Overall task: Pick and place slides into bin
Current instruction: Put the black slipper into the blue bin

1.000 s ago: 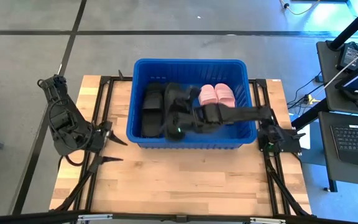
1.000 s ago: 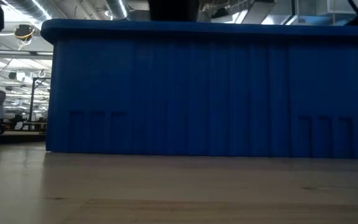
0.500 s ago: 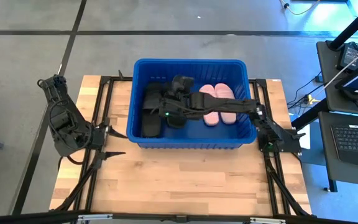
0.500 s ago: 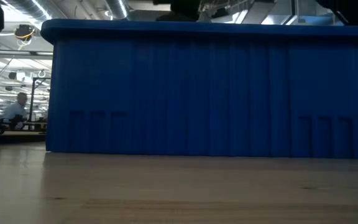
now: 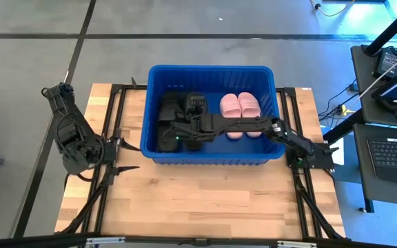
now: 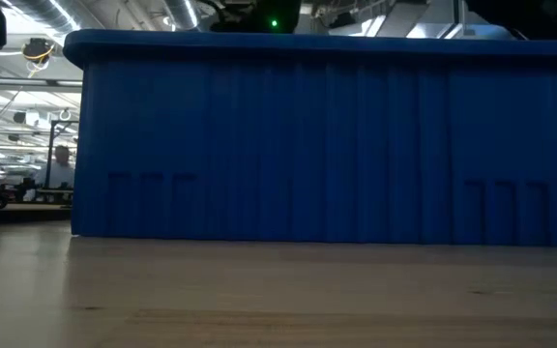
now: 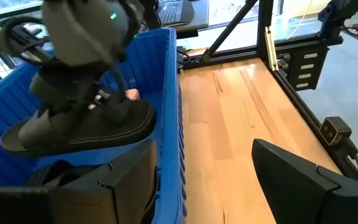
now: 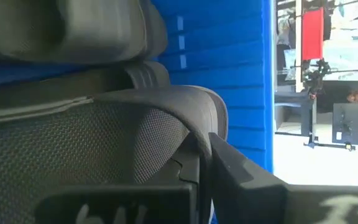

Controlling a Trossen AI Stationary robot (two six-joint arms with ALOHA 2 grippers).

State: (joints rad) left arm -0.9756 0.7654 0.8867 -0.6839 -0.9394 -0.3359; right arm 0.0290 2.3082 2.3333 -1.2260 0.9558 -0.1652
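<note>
The blue bin point(image 5: 212, 68) stands on the table's far half; it fills the low view point(image 6: 327, 145). Two pale pink slides point(image 5: 240, 105) lie side by side in its right half, and black slides point(image 5: 169, 110) lie in its left half. My right arm reaches from the table's right across the bin. My right gripper point(image 5: 178, 132) is over the bin's left half, shut on a black slide point(image 7: 86, 127). My left gripper point(image 5: 126, 157) waits open and empty at the table's left, just outside the bin's left wall point(image 7: 166, 74). My right gripper holds the black slide by its wide strap point(image 7: 95, 99), pinched between the two fingers, which point across sideways. The textured footbed point(image 8: 123, 137) fills its wrist view beside one finger point(image 8: 241, 180). The slide sits about level over another black slide point(image 7: 61, 177); whether they touch, I cannot tell.
Bare wooden tabletop point(image 5: 198, 200) lies in front of the bin. Black frame rails point(image 5: 116, 117) run along both table sides. Desks with a laptop point(image 5: 391, 148) stand beyond the table's right edge.
My right gripper has gone with the black slide from the bin's middle toward the table's left edge, staying inside the bin. The slide now stands over the black slides in the left half, and the pink pair is still partly covered by my right arm.
</note>
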